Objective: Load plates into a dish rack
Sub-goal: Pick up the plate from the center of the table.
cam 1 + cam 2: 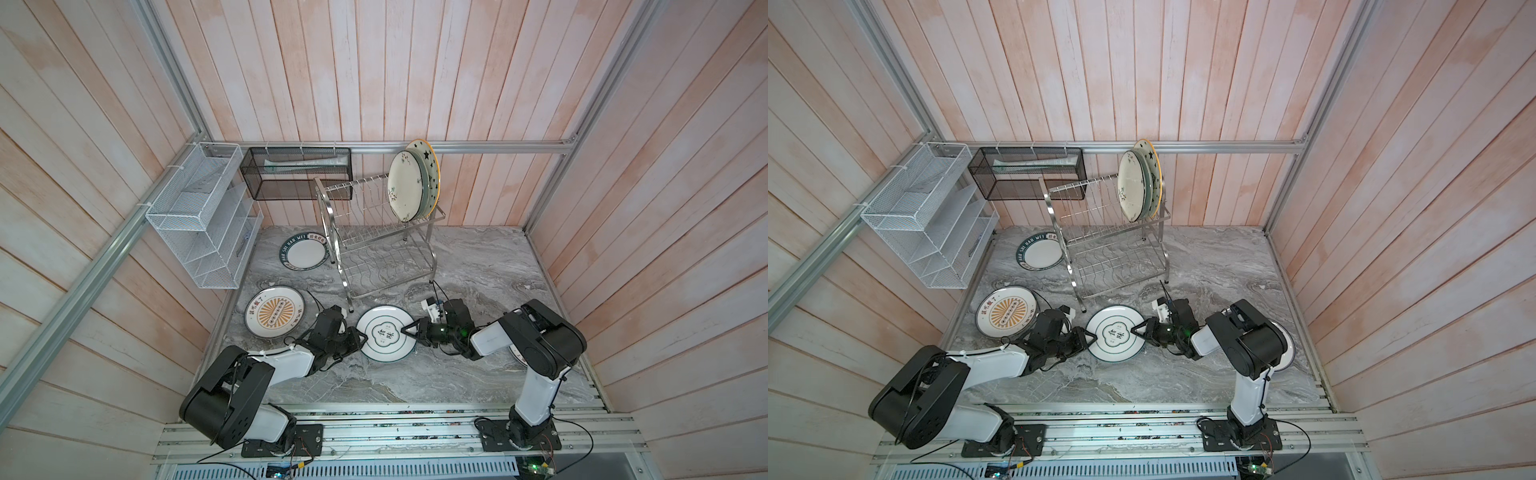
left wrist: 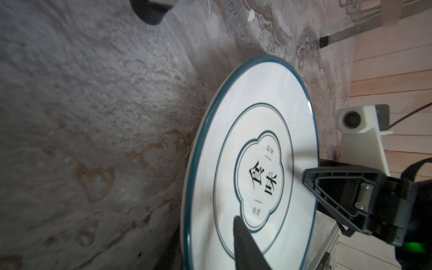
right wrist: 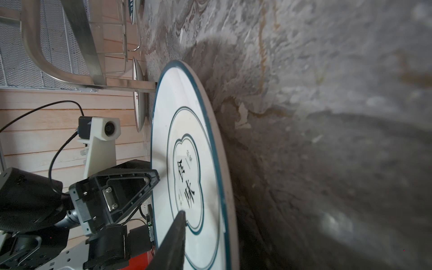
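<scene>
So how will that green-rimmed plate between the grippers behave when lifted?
Green-rimmed plate looks like glazed ceramic: probably stiff, heavy, and brittle if dropped on the stone-look table. Its glossy surface may slip in the jaws of the right gripper, reaching in past the rim. Round, so it could roll if set on edge.

Shiny two-tier steel wire dish rack (image 1: 365, 216): one.
Round cream ceramic plates (image 1: 405, 189) upright in its upper tier: two sure, maybe third hidden.
Flat plates near rack: four: green-band plate (image 1: 305, 252), sunburst plate (image 1: 274, 318), clover-frame plate (image 1: 386, 334), half-hidden plate (image 1: 1289, 345).
White mesh shelf (image 1: 195, 232) left of rack: one.
Black mesh basket (image 1: 297, 174) behind rack: one.
</scene>
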